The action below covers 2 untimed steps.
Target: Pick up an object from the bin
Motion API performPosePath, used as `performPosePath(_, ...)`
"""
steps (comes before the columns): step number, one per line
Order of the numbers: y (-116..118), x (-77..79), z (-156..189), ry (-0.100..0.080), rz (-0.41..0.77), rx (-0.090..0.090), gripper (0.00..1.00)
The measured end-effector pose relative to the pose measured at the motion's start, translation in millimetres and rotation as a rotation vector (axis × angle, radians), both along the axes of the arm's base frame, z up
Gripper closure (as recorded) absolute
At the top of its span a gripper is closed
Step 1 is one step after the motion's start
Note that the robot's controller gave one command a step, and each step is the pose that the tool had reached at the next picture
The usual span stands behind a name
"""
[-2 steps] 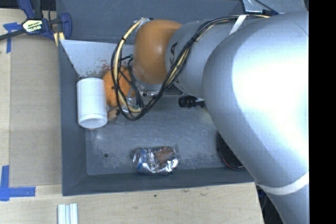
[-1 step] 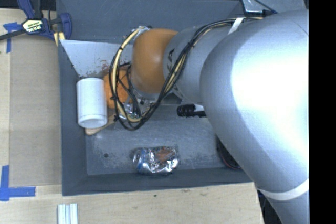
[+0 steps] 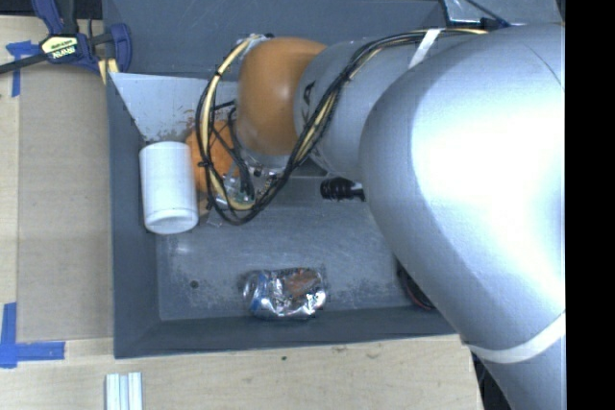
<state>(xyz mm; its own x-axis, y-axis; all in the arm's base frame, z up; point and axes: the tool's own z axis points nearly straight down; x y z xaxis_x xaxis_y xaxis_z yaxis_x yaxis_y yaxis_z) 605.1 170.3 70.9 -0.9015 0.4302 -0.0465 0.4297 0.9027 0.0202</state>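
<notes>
Crumpled silver wrapper (image 3: 283, 293) at 6 o'clock on bin (image 3: 130, 283) floor, lying alone. Further back at 9 o'clock, white cylinder (image 3: 169, 187) near the left wall. Just right of it, hand (image 3: 233, 192) down low, over an orange object (image 3: 213, 154) sitting between cylinder and hand. Hand opening and grip: cannot tell, masked by cables (image 3: 213, 82) and orange wrist cover (image 3: 274, 96).
</notes>
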Motion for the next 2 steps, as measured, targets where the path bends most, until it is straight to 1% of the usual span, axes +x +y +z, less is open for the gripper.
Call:
performPosePath(1, 16, -22.2, 2, -0.008, -0.218, -0.001, 0.00)
performPosePath(2, 31, -31.5, 1, -0.013, 0.019, -0.030, 0.00)
